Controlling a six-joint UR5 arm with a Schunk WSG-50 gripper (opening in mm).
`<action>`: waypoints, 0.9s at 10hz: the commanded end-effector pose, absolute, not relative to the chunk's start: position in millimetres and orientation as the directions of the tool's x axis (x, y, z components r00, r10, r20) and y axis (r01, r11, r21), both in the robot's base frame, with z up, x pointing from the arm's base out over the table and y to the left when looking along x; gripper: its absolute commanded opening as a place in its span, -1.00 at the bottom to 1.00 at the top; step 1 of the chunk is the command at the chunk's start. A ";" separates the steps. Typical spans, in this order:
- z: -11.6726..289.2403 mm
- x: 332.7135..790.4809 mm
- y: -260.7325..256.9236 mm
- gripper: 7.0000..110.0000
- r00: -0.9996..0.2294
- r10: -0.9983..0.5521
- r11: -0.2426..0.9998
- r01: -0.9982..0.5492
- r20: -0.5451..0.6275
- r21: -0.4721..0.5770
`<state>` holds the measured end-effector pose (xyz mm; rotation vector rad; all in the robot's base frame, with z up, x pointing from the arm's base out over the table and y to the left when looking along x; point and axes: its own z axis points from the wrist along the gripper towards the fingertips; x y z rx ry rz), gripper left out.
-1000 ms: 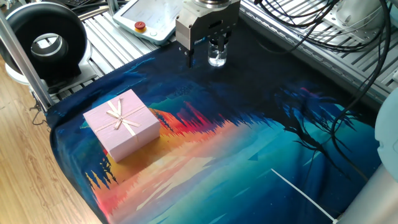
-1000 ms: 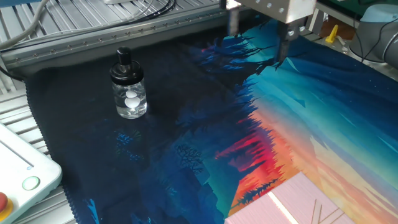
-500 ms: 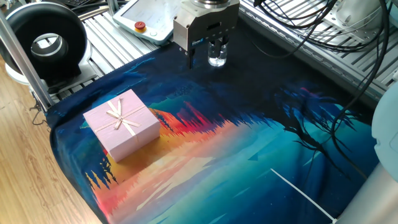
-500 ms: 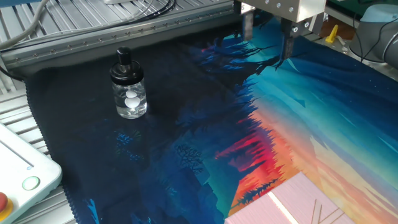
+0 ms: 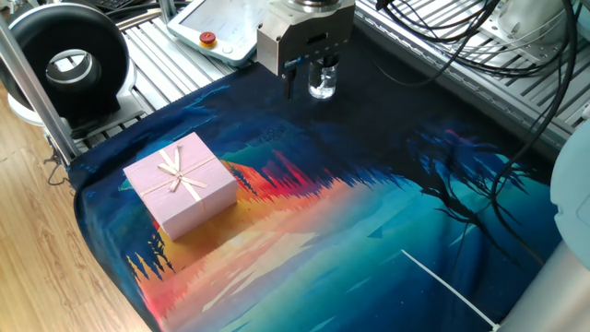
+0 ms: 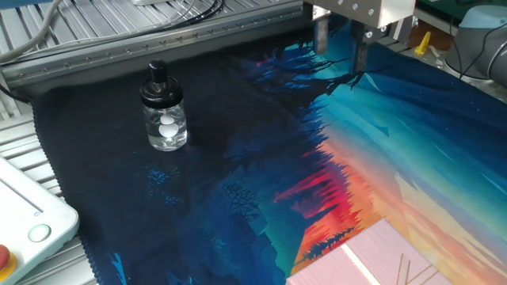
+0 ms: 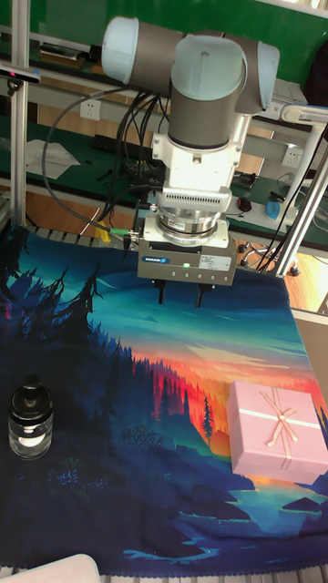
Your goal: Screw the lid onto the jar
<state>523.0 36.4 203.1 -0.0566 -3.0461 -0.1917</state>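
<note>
The jar [image 6: 165, 127] is a tiny clear glass bottle standing upright on the dark part of the printed cloth, with white bits inside. The lid [image 6: 158, 83], a small black cap with a bulb top, sits on its neck. Both also show at the lower left of the tall view, jar [image 7: 30, 430] and lid [image 7: 32, 397]. My gripper [image 6: 341, 59] hangs above the cloth well to the right of the jar, open, with nothing between its fingers. In one fixed view the gripper [image 5: 304, 78] stands in front of the jar [image 5: 322, 86] and hides its lid.
A pink gift box [image 5: 182, 183] with a ribbon stands on the cloth's near-left part. A teach pendant [image 5: 217, 28] lies beyond the cloth's edge on the metal rails. A black round device [image 5: 69, 60] sits at the far left. Cables [image 5: 479, 46] hang at the right.
The gripper's fingers have drawn closer together over the last second, and the gripper has shifted slightly. The jar with its lid has not moved.
</note>
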 end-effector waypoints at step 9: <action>201.2 544.6 10.8 -1.00 -0.995 -0.100 0.994 -0.100 -0.005 0.031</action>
